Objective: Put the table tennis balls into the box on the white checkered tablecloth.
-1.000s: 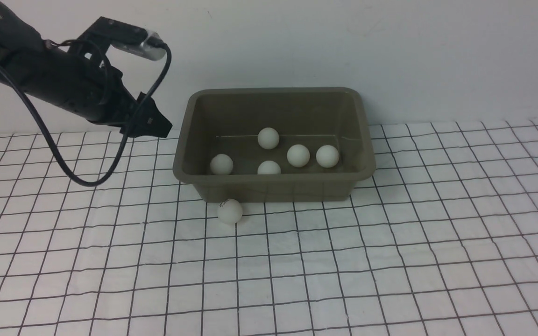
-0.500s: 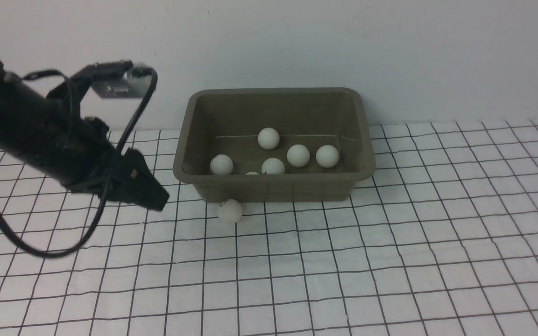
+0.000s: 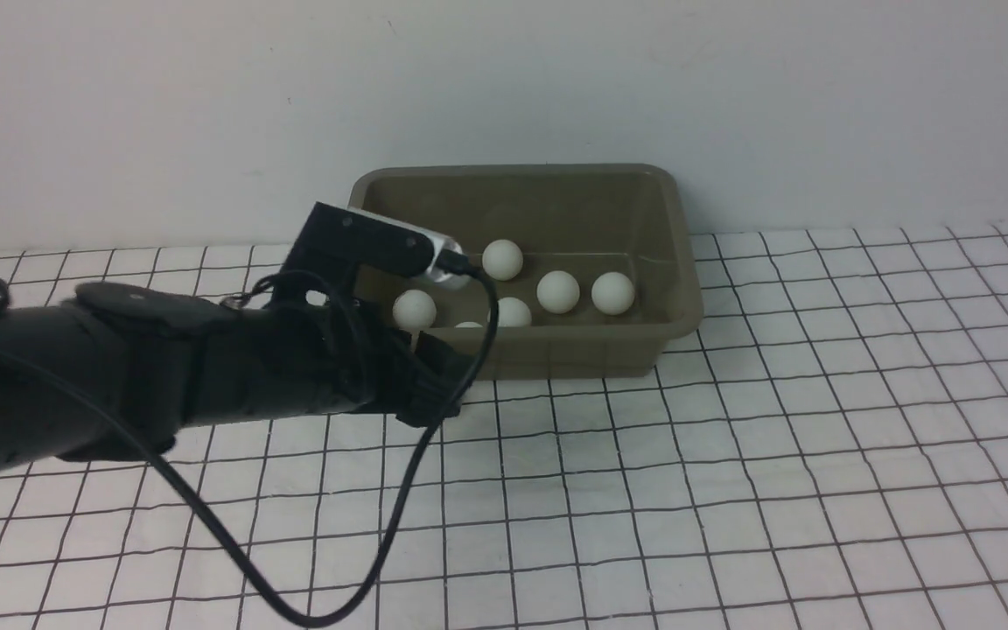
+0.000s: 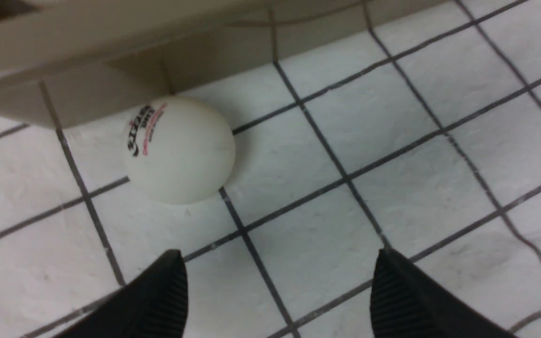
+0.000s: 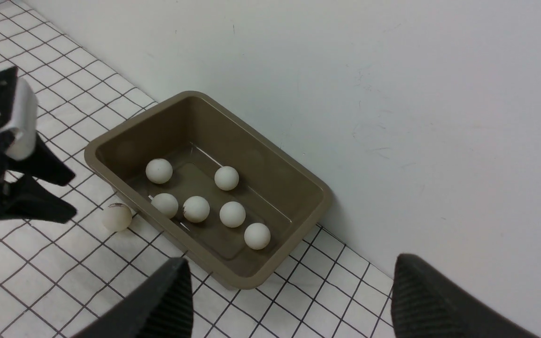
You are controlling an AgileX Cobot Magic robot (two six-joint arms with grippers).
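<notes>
- Step in hand: pickup of the last loose table tennis ball (image 4: pixel 179 150). Six balls (image 5: pixel 196 209) already lie on the floor of the box (image 3: pixel 513 210), so by my count only this one is left.
- Ball position: on the white checkered tablecloth (image 3: pixel 731 481), tucked at the foot of the box's near wall towards its left corner, partly under the flared rim. You cannot tell from these views whether it touches the wall. Printed mark faces up and towards the box.
- Left gripper (image 4: pixel 280 256): jaws spread wide, nothing between them, low over the cloth just short of the ball.
- Alignment: in the left wrist view the ball sits ahead of one finger rather than in the middle of the gap. I judge it off-centre.
- Right gripper (image 5: pixel 289 265): jaws spread, empty, held high and well apart from the work.
- Next move calls for: shift the left gripper sideways along the wall until the ball is centred, ease forward, then close gently.
- Watch: the rim overhang may catch the fingertips, and a light ball will likely roll if nudged.
- After that: lift clear of the rim and release over the box.
</notes>
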